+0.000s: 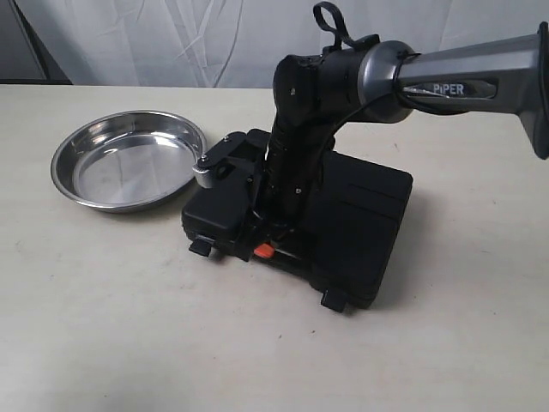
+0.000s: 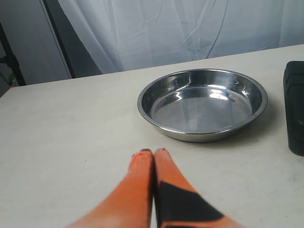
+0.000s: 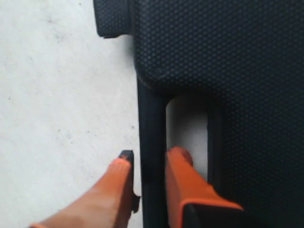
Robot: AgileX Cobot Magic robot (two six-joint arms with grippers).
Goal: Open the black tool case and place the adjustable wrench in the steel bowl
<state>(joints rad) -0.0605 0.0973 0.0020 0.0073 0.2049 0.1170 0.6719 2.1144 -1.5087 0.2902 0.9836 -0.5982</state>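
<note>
1. Two clip latches (image 1: 336, 299) stick out from the near edge of the black tool case (image 1: 360, 215). A wide stretch of bare pale tabletop (image 1: 129, 326) lies in front of them, and there is more open room to the right.
2. At that same near edge, the right end effector (image 1: 264, 251) points down at the case, showing only a spot of orange. The right wrist view gives more: one orange finger sits outside the handle bar and the other inside the handle slot (image 3: 187, 123). The fingers are still partly open around the bar, so the end effector is not yet grasping the case by its handle.
3. The case lies flat in the middle of the tabletop with its lid down. The right arm (image 1: 446, 73) reaches in from the upper right and covers much of the case's left half. The dark shapes there are hard to tell apart.
4. The adjustable wrench cannot be made out in any view.
5. The left end effector (image 2: 153, 153) appears only in its own wrist view. Its orange fingers are clenched together on nothing, well above bare tabletop, and they point toward the steel bowl (image 2: 202, 104).
6. The steel bowl sits farther back on the left, upright, just beside the case's left end with a narrow gap between them. Its rim is unobstructed.
7. A white curtain (image 1: 171, 43) closes off the far side.
</note>
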